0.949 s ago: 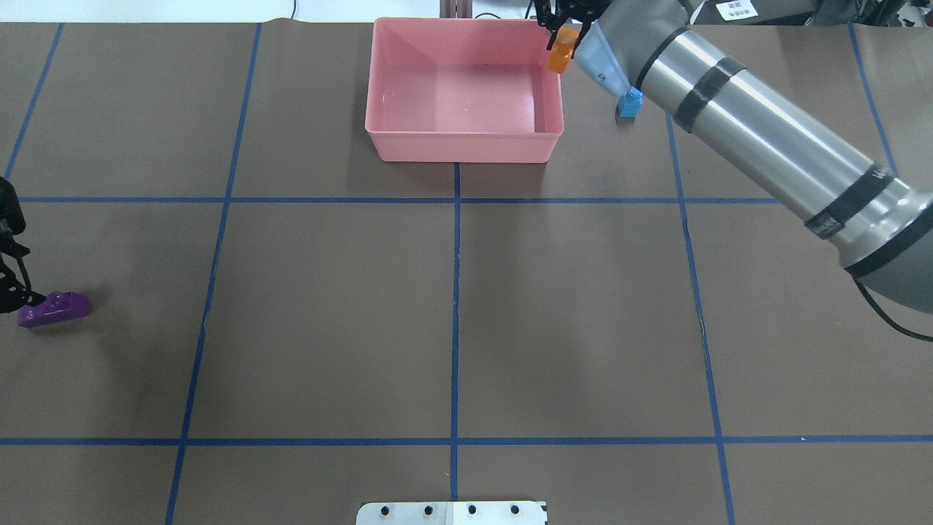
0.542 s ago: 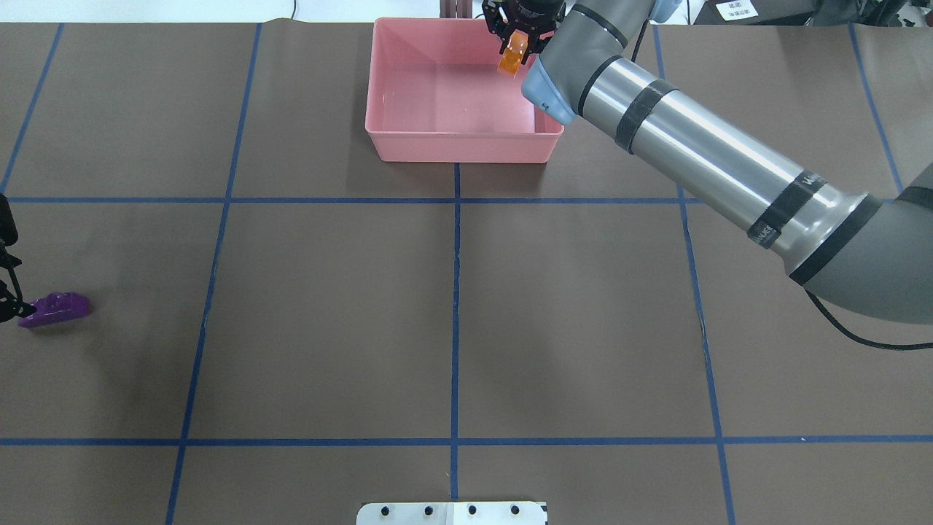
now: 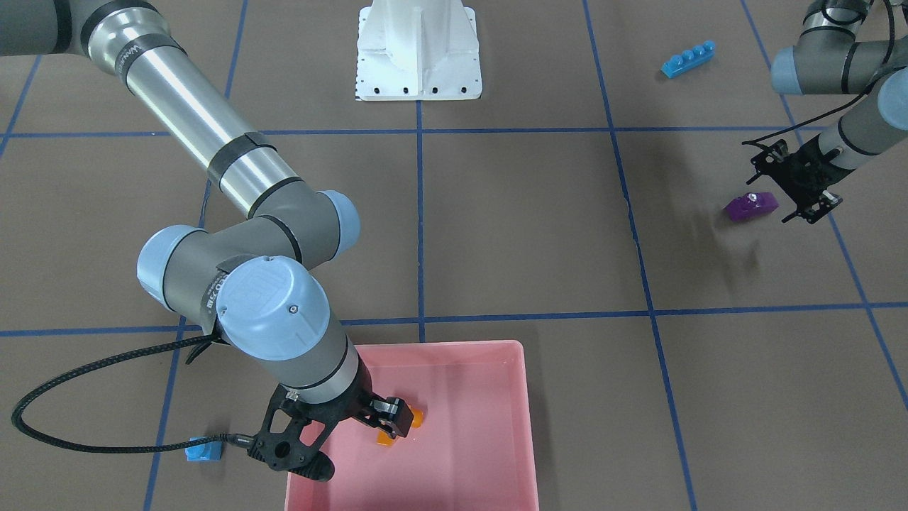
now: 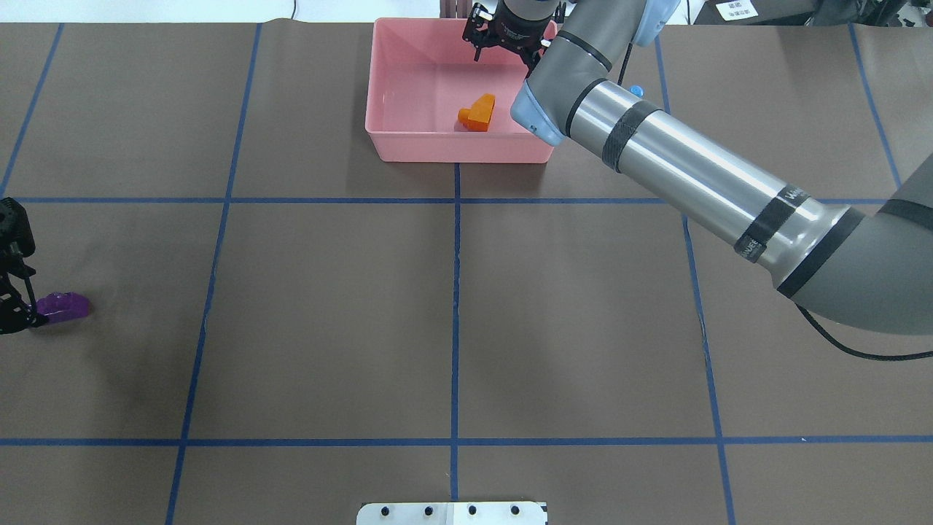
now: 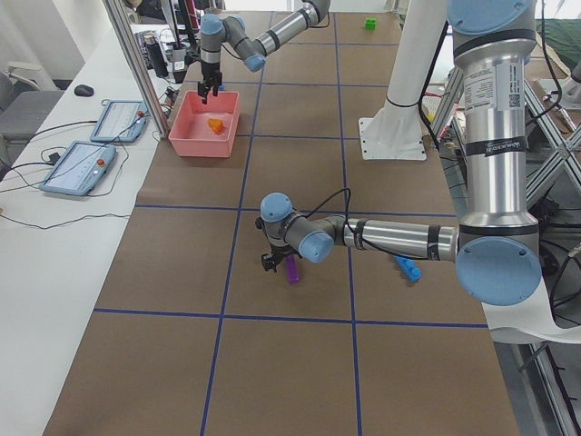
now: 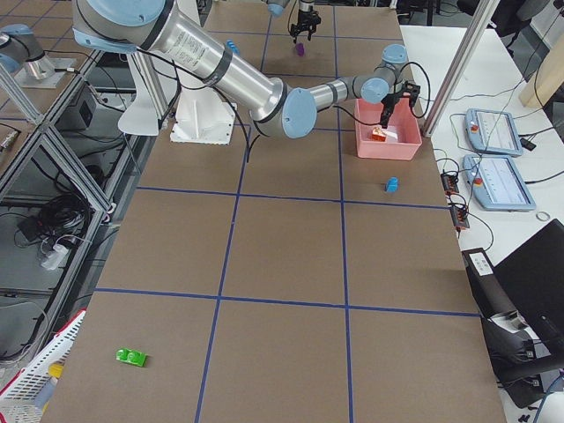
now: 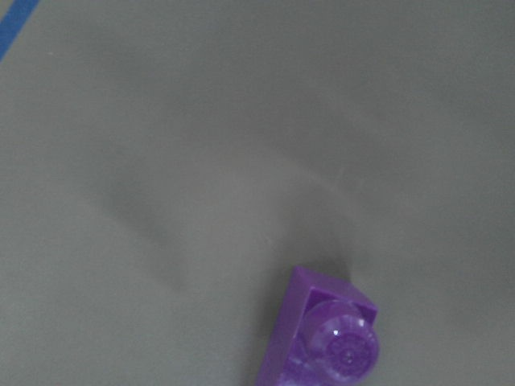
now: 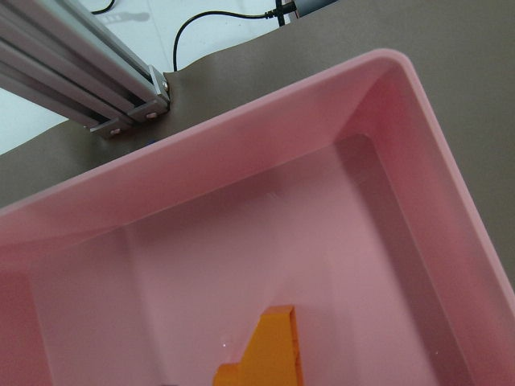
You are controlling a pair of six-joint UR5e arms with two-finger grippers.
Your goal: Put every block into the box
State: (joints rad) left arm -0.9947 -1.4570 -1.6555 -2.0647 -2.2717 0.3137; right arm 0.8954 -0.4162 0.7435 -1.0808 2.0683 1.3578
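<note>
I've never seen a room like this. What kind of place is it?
Most likely a robot lab. A big metal robot arm reaches over a table marked with blue tape squares, and control tablets sit on a side bench.

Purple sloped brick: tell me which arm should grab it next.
Left. Its open pincer is right beside the purple sloped brick, while the right pincer is far off over the pink tray, where the orange brick lies.
</note>
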